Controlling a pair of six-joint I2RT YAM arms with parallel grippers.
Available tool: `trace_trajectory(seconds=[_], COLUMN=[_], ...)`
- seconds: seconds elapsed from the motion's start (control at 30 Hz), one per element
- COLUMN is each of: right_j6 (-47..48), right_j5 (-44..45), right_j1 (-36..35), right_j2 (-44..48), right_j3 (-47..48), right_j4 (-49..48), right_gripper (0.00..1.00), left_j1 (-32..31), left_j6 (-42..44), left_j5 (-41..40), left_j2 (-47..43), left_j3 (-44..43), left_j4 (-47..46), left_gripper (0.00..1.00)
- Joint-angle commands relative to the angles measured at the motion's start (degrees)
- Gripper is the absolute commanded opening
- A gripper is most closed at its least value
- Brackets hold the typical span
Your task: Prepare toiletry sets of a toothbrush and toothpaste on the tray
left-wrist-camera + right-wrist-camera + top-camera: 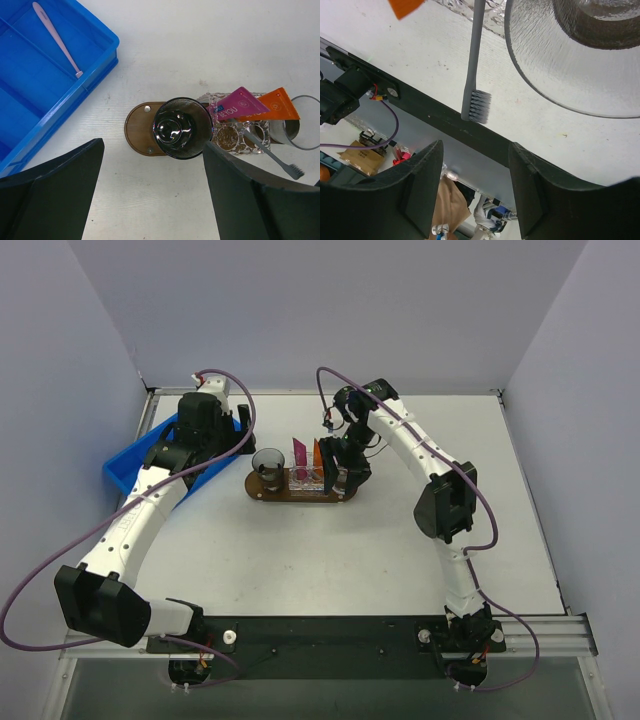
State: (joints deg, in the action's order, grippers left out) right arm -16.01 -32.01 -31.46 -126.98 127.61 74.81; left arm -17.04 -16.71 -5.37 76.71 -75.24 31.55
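1. A small orange toothpaste tube (277, 105) and a grey toothbrush (270, 155) lean in a clear glass holder (230, 135) on the dark-brown oval wooden tray (137, 132).
2. Right gripper (475, 150), fingers parted and empty, hangs over the tray's right end.
3. Left gripper (152, 165), fingers wide and empty, hovers beyond the tray's left end.

1. Top view: bright, even overhead light, with faint soft shadows by the arms (130, 530) on the white table (300, 560); sharp, no glare.
2. Left wrist view: bright; small white highlights in the dark cup (182, 127); left gripper's fingers (50, 195) dark, slightly soft.
3. Right wrist view: table v. bright, sheen on the clear glass (560, 65) — bkgd past the table edge blurred.
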Motion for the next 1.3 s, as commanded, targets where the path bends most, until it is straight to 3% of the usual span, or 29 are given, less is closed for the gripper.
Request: trace_trajectory(seconds=[0.0, 0.33, 0.43, 0.5, 0.57, 0.77, 1.0, 1.27], right_j6=[-1.0, -2.7, -2.3, -2.0, -2.6, -4.3, -4.0, -3.1], right_j5=[-0.3, 4.6, 8.2, 10.0, 12.5, 16.8, 18.7, 18.8], right_j1=[0.5, 2.4, 3.4, 4.2, 5.4, 9.0, 13.3, 17.1], right_j2=[5.1, 11.5, 14.6, 17.7, 21.8, 33.2, 39.6, 42.6], right_j3=[1.6, 1.6, 1.2, 0.2, -2.9, -13.1, -15.9, -17.1], right_j4=[3.0, -9.0, -11.3, -12.4, -14.8, -21.2, -21.5, -21.5], right_gripper=[0.5, 0.51, 0.5, 0.49, 0.49, 0.43, 0.39, 0.36], left_j1=[0.4, 1.6, 3.3, 4.3, 5.0, 6.5, 10.1, 12.3], left_j6=[0.3, -2.4, -5.2, -6.6, -6.9, -6.4, -7.5, -6.5], left_j5=[-0.5, -4.6, -6.0, -7.0, -9.6, -15.7, -18.0, -17.3], left_j2=[-0.6, 0.9, 3.4, 5.1, 8.4, 20.9, 35.1, 52.4], left_j3=[-1.9, -4.8, -7.1, -9.6, -12.0, -22.8, -33.5, -52.3], left_j4=[-0.6, 3.2, 7.0, 9.6, 11.2, 14.9, 13.4, 13.9], left_gripper=[0.91, 0.89, 0.76, 0.59, 0.51, 0.47, 0.42, 0.38])
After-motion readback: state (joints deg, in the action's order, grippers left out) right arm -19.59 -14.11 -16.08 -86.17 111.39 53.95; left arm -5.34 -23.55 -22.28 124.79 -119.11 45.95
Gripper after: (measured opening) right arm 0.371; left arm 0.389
